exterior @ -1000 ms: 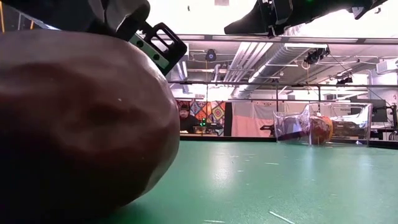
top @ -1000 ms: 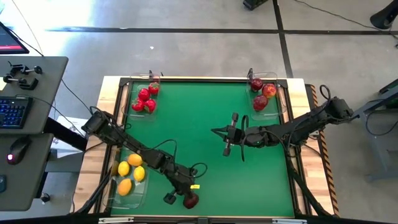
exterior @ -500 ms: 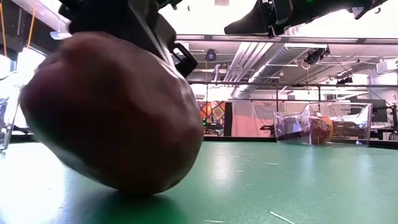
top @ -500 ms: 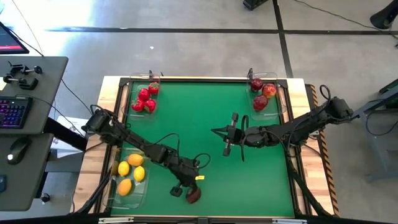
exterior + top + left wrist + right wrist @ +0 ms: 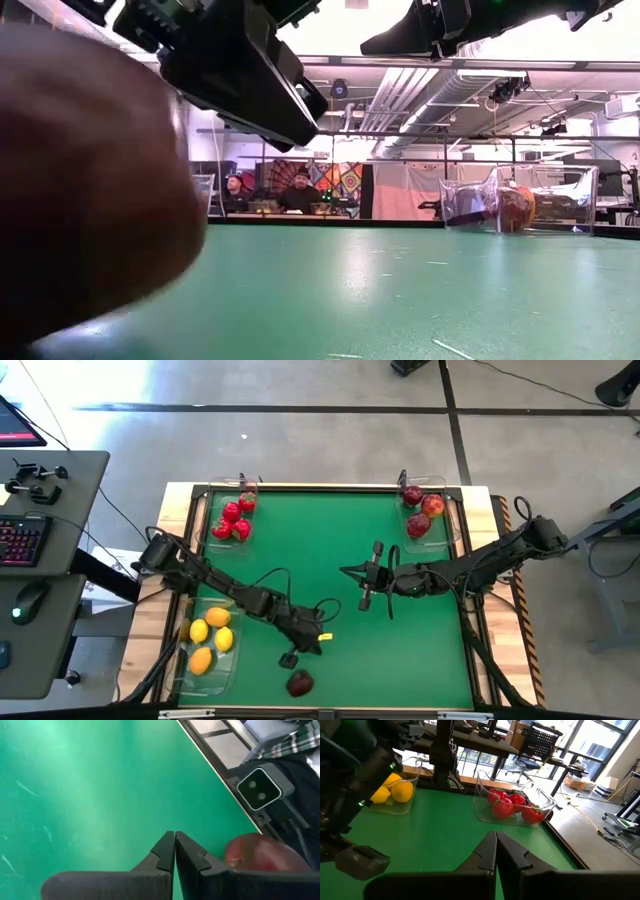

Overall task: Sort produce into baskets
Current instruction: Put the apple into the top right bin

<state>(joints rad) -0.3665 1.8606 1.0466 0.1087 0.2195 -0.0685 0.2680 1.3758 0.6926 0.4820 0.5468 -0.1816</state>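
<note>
High view: 3 baskets filled w/ sorted fruit; one dark red apple [image 5: 300,683] left loose near front edge. Left gripper [image 5: 289,658] pressed shut, empty, just beside it; right gripper [image 5: 365,601] shut mid-table.

Bare green mat [image 5: 300,550] mid-table; one dark red apple [image 5: 299,683] near front edge.
</note>
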